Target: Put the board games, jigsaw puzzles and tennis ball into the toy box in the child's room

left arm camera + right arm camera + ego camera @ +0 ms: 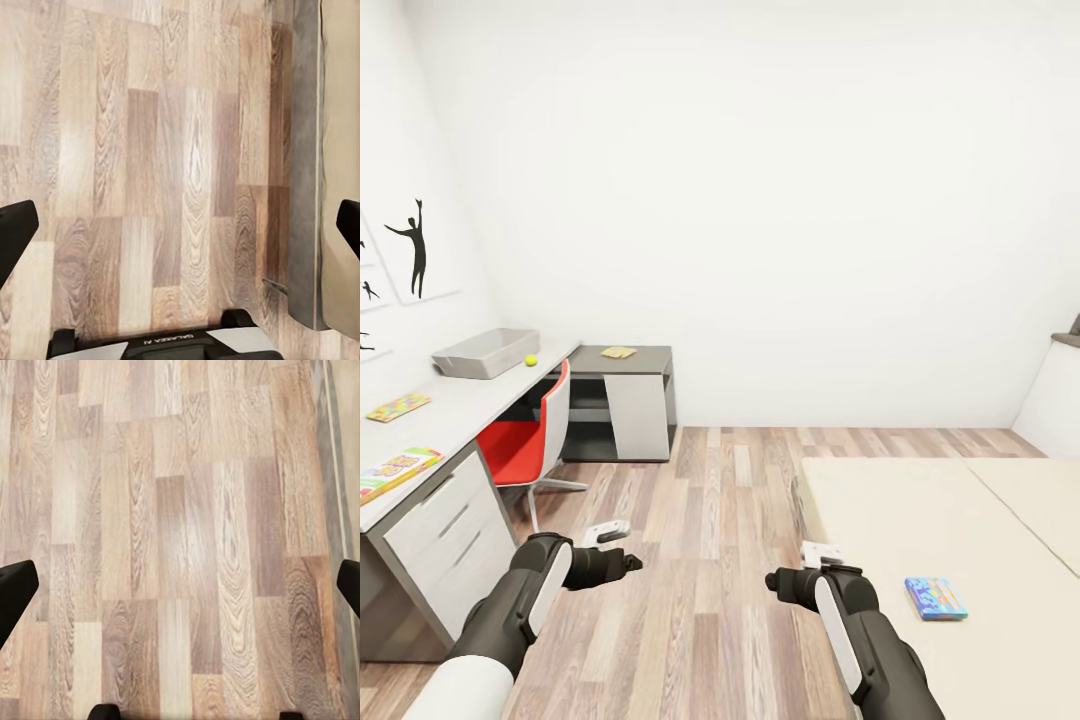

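Blue board game (936, 598) near bed (960, 520) edge

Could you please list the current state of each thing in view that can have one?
Toy box: on table, looks empty.
Tennis ball: on table beside toy box.
Blue board game: flat on bed.
Left end effector: open, empty, over floor.
Right end effector: open, empty, over floor.
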### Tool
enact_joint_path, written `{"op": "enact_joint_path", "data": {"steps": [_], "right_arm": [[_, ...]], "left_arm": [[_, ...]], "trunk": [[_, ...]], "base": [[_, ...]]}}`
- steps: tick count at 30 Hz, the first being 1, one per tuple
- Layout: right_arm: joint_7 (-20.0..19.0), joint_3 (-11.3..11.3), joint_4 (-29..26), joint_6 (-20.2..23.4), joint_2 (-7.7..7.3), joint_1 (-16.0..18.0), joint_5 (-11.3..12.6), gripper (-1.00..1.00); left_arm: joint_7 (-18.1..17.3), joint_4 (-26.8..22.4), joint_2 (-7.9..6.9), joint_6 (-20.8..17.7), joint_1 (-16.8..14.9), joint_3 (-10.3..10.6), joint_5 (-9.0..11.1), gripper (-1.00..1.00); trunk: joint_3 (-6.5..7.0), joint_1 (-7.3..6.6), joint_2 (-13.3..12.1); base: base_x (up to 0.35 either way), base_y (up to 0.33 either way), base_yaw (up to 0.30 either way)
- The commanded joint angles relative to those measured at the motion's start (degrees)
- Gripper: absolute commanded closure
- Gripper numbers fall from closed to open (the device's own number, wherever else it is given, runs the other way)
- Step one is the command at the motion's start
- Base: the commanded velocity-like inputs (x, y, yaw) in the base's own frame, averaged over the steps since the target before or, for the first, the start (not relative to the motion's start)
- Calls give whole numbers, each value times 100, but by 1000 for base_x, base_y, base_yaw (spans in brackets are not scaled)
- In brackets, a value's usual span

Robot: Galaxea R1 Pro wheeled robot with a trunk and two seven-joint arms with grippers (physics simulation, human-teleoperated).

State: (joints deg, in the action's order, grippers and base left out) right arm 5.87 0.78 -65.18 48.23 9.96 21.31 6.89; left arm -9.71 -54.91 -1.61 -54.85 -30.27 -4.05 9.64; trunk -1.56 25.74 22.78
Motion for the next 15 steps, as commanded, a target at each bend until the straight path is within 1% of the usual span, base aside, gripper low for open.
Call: {"op": "enact_joint_path", "data": {"steps": [1, 9, 15], "right_arm": [[54, 7, -5, 20, 4, 5, 63, -100], [54, 10, -4, 25, 4, 5, 67, -100], [54, 10, -3, 21, 4, 5, 65, -100]], "left_arm": [[-10, -3, 1, -28, -5, -8, 11, -100], [-5, 2, 18, -26, -5, -8, 12, -100], [-5, 3, 20, -26, -5, -8, 11, -100]], "trunk": [[-14, 4, 14], [-14, 4, 14], [-14, 4, 14]], "base": [[0, -10, 0], [0, -17, 0], [0, -139, 0]]}}
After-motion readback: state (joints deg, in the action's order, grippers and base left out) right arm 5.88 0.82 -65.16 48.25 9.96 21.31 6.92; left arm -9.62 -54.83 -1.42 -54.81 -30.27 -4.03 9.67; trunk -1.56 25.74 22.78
